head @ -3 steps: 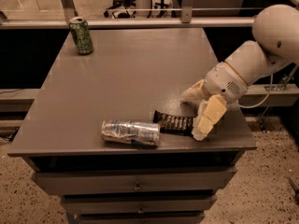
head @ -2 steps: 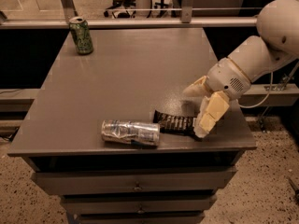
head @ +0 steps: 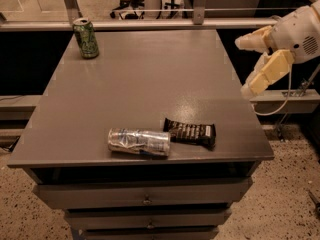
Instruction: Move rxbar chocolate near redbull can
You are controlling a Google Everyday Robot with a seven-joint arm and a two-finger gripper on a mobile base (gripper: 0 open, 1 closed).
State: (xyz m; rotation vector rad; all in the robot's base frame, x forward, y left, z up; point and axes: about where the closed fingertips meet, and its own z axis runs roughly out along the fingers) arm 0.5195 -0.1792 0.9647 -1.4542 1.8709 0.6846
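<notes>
Gripper: your gripper [head: 246, 65] hangs off the right side of the bench [head: 150, 79], well apart from the bar. Its fingers are spread and it holds nothing.
Rxbar chocolate: the rxbar chocolate [head: 190, 132] lies flat near the front edge. Its left end is just beside the redbull can [head: 139, 141], maybe touching; I cannot tell which.
Redbull can: it lies on its side, left of the bar, also close to the front edge.
Task state: in my judgement the bar is already near the can, so little or nothing is left to do.
Handling: the bar is probably light and thin, with a smooth wrapper that can slip. If you take it again, pinch it across the short width, near the middle, from above.
Risk: the can will likely roll if you touch it.
Edges: a push toward the front could drop either thing off the bench.
Open room: the middle and back are free for moving. The green can [head: 86, 38] stands upright at the far left corner, well apart.
</notes>
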